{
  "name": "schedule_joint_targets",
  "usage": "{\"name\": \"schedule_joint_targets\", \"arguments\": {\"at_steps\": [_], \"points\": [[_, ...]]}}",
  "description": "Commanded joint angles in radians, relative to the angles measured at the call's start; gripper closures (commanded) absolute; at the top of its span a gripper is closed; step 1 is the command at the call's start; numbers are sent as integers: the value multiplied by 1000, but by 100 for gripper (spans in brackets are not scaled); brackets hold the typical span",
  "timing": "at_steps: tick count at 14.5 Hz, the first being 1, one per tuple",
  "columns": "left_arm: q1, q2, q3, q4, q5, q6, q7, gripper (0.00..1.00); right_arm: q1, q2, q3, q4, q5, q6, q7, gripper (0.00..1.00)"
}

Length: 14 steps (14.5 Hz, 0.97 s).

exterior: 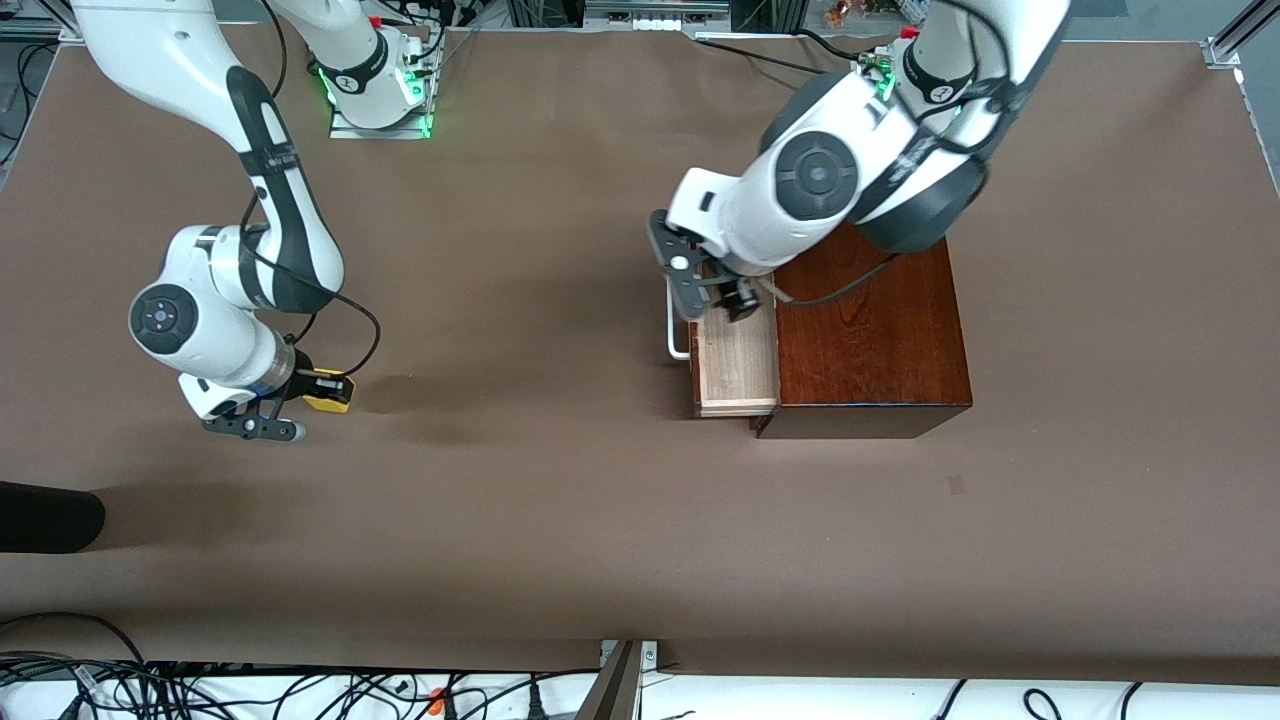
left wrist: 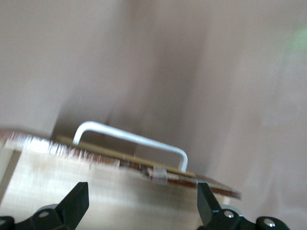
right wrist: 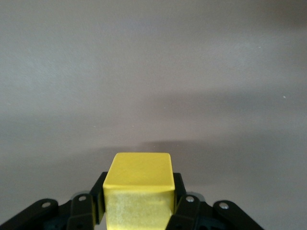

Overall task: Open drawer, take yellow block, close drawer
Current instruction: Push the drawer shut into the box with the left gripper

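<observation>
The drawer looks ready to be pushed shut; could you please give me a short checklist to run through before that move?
1. Yellow block out of the drawer, clamped in the right gripper over bare table: ok.
2. Drawer open, visible part of its interior bare: ok.
3. Left gripper over the drawer by the white handle, fingers spread: ok.
4. Left gripper touching the drawer front: cannot tell.
5. Wooden box square on the table: ok.

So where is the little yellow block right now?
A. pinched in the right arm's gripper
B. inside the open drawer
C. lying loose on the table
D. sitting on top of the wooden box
A. The yellow block sits clamped between the fingers of the right gripper above the bare table, toward the right arm's end, well away from the open drawer.
</observation>
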Motion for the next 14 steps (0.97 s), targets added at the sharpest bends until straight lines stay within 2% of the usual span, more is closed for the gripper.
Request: {"name": "schedule_joint_targets", "arguments": {"at_steps": [1, 6, 8, 10, 14], "points": [[-38, 70, -1, 39, 26, 82, 136, 0, -7, 6, 3, -7, 21, 10, -68, 86], [-88, 142, -1, 31, 31, 135, 250, 0, -18, 29, 6, 17, 102, 10, -149, 86], [-116, 165, -1, 30, 93, 159, 255, 0, -7, 67, 10, 66, 145, 10, -148, 86], [-139, 175, 1, 5, 126, 210, 255, 0, -3, 104, 17, 114, 148, -1, -140, 87], [-141, 189, 2, -27, 193, 213, 255, 0, 6, 127, 29, 148, 212, -1, -143, 87]]}}
